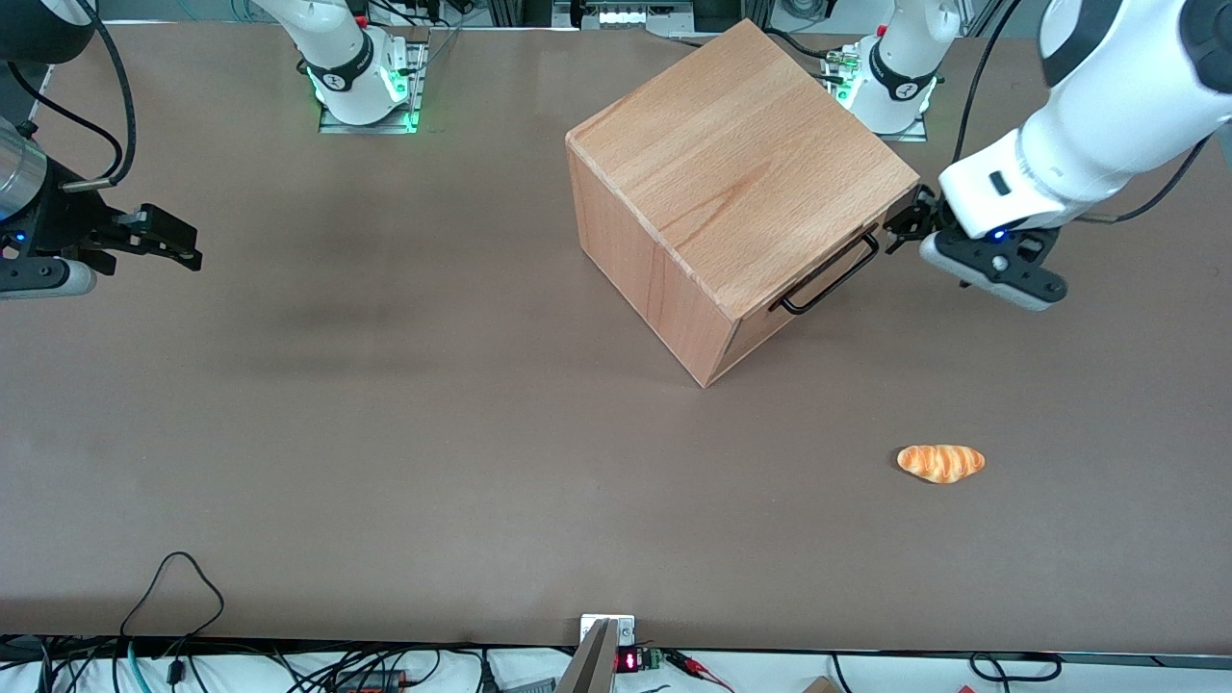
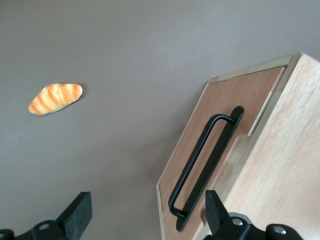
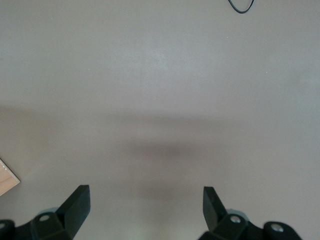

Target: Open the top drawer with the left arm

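The wooden cabinet (image 1: pixel 741 164) stands on the table, turned so its front faces the working arm's end. The top drawer (image 2: pixel 250 90) has a flat pale front with a long black bar handle (image 1: pixel 830 276) (image 2: pixel 192 161). From the front view it looks shut or nearly so. My left arm's gripper (image 1: pixel 907 225) (image 2: pixel 147 215) hovers in front of the drawer, at the handle's end farther from the front camera. It is open, with nothing between the fingers (image 2: pixel 79 212). The other finger (image 2: pixel 215 210) is close to the handle's end, not touching it.
A small orange bread roll (image 1: pixel 940 462) (image 2: pixel 55 97) lies on the brown table (image 1: pixel 385 433), nearer the front camera than the cabinet and toward the working arm's end. Cables run along the table's near edge.
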